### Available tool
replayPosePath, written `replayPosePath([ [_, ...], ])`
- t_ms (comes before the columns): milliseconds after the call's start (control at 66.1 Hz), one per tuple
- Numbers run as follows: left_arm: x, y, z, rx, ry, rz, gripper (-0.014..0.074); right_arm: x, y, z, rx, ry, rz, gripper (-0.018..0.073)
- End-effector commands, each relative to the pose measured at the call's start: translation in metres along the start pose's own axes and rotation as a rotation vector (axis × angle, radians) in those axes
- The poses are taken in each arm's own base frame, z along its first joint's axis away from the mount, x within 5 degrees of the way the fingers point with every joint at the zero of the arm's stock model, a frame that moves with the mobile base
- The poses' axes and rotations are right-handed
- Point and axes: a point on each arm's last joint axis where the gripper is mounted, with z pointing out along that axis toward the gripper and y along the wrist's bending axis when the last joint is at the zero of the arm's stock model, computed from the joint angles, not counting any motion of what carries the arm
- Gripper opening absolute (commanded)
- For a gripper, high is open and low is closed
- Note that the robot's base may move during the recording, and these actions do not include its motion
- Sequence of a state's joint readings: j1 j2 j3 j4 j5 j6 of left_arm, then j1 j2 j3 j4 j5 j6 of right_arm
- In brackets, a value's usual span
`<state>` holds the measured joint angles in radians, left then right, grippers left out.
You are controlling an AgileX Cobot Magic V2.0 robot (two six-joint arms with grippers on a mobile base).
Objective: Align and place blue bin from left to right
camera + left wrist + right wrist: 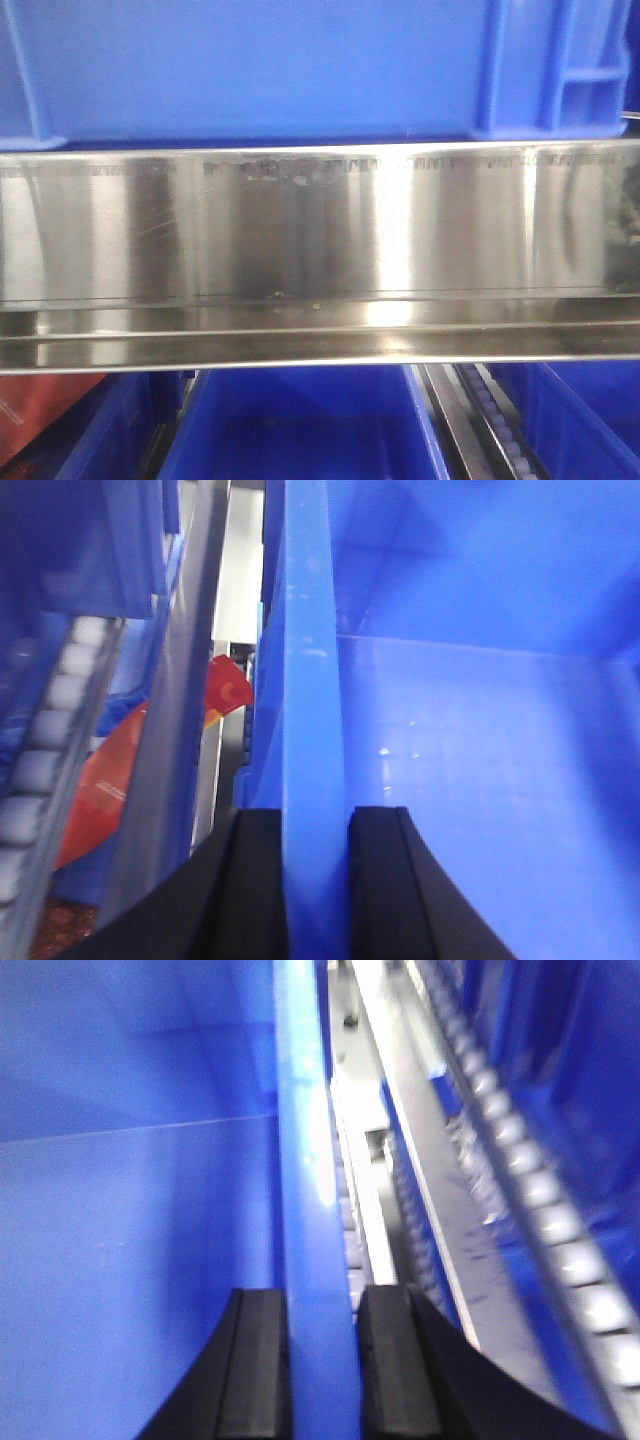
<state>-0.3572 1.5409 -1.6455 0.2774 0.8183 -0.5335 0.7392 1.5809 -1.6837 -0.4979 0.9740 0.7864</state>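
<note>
The blue bin [250, 60] fills the top of the front view, its smooth side wall ending inside the frame, with ribbed corners at the right. Neither gripper shows in that view. In the left wrist view my left gripper [317, 815] is shut on the bin's left wall [310, 680], one black finger outside and one inside, and the bin's inside [480, 730] lies to the right. In the right wrist view my right gripper [323, 1295] is shut on the right wall [305, 1140] the same way, with the bin's inside [130, 1210] to the left.
A wide stainless steel shelf front [320, 230] runs under the bin. Below it stand deeper-blue bins [300, 430] [580, 420] with a roller track [495, 420] between them. Rollers [50, 750] [530, 1190] flank the held bin. A red-orange object [110, 770] lies at lower left.
</note>
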Motion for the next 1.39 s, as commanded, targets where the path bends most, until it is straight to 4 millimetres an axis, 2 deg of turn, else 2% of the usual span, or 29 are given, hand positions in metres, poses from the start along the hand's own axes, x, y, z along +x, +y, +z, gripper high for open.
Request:
replayPosePath([
  [0,-0.009,-0.011,-0.002,0.094,-0.084,-0.022,-0.0111,-0.013,0.003,-0.003,-0.069,-0.094,-0.005,-0.0070],
  [424,-0.005,-0.015,0.023,0.089,-0.076,-0.002,-0.0111,-0.010,0.009,0.019,-0.072,-0.087,-0.023,-0.0070],
  [727,-0.004,-0.016,0.023,0.096,-0.068,-0.012,-0.0100,-0.010,0.005,0.021,-0.041,-0.082,-0.032,-0.0067],
  [787,-0.004,-0.016,0.023,0.096,-0.066,-0.011,-0.0055,-0.011,0.002,0.022,-0.029,-0.077,-0.027,-0.0060],
  [833,-0.004,-0.016,0.023,0.096,-0.066,-0.011,-0.0001,-0.012,-0.001,0.023,-0.021,-0.075,-0.023,-0.0014],
  [878,-0.004,-0.016,0.023,0.096,-0.066,-0.011,0.0079,-0.013,-0.004,0.024,-0.012,-0.075,-0.017,0.0069],
  [954,-0.004,-0.016,0.023,0.096,-0.066,-0.011,0.0198,-0.014,-0.006,0.025,-0.004,-0.074,-0.013,0.0257],
  [1029,-0.004,-0.016,0.023,0.097,-0.069,-0.010,0.0292,-0.014,-0.008,0.024,0.000,-0.073,-0.011,0.0360],
  [1196,-0.005,-0.016,0.022,0.094,-0.077,-0.003,0.0423,-0.015,-0.008,0.023,-0.002,-0.076,-0.009,0.0381],
  [1378,-0.011,-0.016,0.013,0.097,-0.106,-0.003,0.0435,-0.019,-0.010,0.013,-0.010,-0.097,0.000,0.0381],
])
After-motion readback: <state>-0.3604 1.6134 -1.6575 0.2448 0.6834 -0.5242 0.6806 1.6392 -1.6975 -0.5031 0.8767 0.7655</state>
